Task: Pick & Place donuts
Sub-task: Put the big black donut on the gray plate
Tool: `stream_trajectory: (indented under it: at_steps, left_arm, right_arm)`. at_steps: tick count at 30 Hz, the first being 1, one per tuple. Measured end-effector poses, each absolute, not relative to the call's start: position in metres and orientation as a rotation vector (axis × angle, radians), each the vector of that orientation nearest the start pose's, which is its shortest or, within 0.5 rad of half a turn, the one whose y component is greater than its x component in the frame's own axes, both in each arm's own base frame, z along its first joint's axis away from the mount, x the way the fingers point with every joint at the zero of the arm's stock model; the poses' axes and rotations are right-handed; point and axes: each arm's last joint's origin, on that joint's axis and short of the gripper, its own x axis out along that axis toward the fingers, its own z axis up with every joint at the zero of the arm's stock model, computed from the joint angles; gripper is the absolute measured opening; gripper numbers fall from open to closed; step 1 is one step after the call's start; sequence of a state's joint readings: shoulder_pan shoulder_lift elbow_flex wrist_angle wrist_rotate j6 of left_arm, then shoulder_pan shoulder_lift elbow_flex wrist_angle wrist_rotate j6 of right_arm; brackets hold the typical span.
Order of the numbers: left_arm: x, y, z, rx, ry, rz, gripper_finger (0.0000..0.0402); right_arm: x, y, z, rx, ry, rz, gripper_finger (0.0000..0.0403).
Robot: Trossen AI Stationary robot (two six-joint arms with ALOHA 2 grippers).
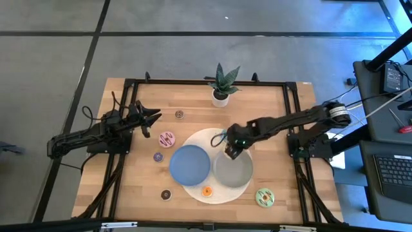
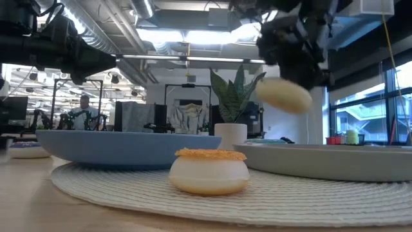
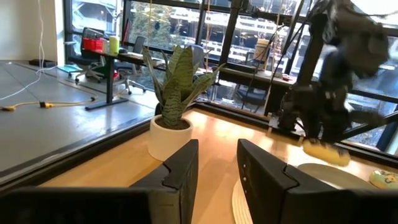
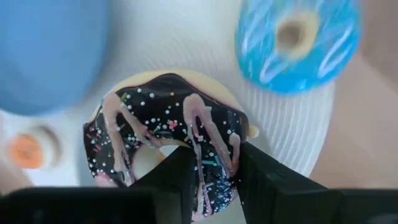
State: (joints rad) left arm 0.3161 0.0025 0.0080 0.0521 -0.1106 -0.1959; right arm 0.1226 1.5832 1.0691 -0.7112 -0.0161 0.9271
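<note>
My right gripper [image 1: 230, 152] hangs over the white woven mat [image 1: 209, 136], shut on a brown-iced donut [image 4: 168, 137] with pink drizzle and sprinkles. The blue donut [image 4: 297, 38] lies flat on the mat's far part, and an orange mini donut [image 1: 206, 191] sits on its near part. On the wood lie the pink donut [image 1: 167, 138], a purple mini [image 1: 158, 156], two brown minis [image 1: 179, 115] [image 1: 166, 194] and the green donut [image 1: 264, 197]. My left gripper [image 3: 217, 165] waits open at the table's left, with nothing between its fingers. My right gripper holds the brown donut by one side of its ring [image 4: 214, 171]. One finger [image 4: 171, 180] stands in the hole and the other [image 4: 267, 186] outside the rim. The fingers come steeply from above. The donut's pale underside [image 2: 283, 95] is lifted clear of the mat, slightly tilted.
A blue plate [image 1: 190, 163] and a grey plate [image 1: 233, 173] rest side by side on the mat. A potted plant [image 1: 221, 87] stands at the far edge. A black frame [image 1: 291, 116] runs along the table's sides.
</note>
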Motion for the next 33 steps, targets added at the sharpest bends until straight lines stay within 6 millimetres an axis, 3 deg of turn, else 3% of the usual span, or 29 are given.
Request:
stream_trajectory:
  at_steps: [6,13,21,33]
  left_arm:
    - [0.091,0.033,0.171,-0.187,-0.099,0.42,0.0111]
    - [0.091,0.033,0.171,-0.187,-0.099,0.42,0.0108]
    - [0.091,0.033,0.171,-0.187,-0.099,0.42,0.0111]
    - [0.091,0.033,0.171,-0.187,-0.099,0.42,0.0108]
  right_arm:
    - [0.305,0.054,0.174,0.771,1.285,-0.541,0.0099]
    - [0.311,0.057,0.154,0.85,1.341,-0.591,0.0099]
    - [0.312,0.057,0.151,0.874,1.353,-0.574,0.0104]
    - [0.313,0.057,0.151,0.915,1.342,-0.61,0.0182]
